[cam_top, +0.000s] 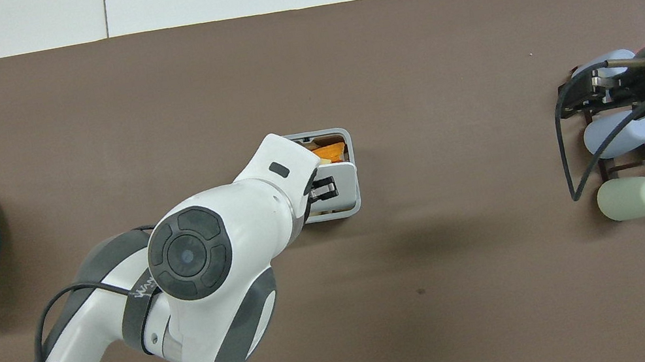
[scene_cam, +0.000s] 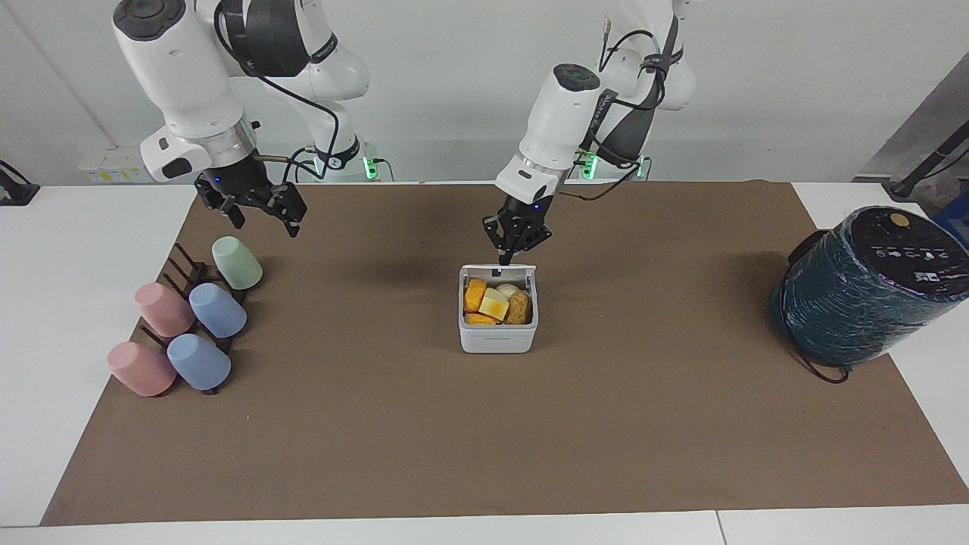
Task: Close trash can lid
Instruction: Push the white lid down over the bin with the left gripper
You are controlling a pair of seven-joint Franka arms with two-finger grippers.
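Facing view: my left pincer, fingers narrow, presses the half-lowered lid of the trash can at mid-worktop (food heaped inside). Right pincer waits, wide, over the cup rack. Overhead view: the lid partly covers the can; I'd guess the fingertip could slip off, or the food could block closing.

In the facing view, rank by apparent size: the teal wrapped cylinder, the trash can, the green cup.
1. Teal wrapped cylinder, clearly largest.
2. Trash can.
3. Green cup, smallest; it lies a little nearer to the robots, so slightly farther from this camera, but the gap looks real.
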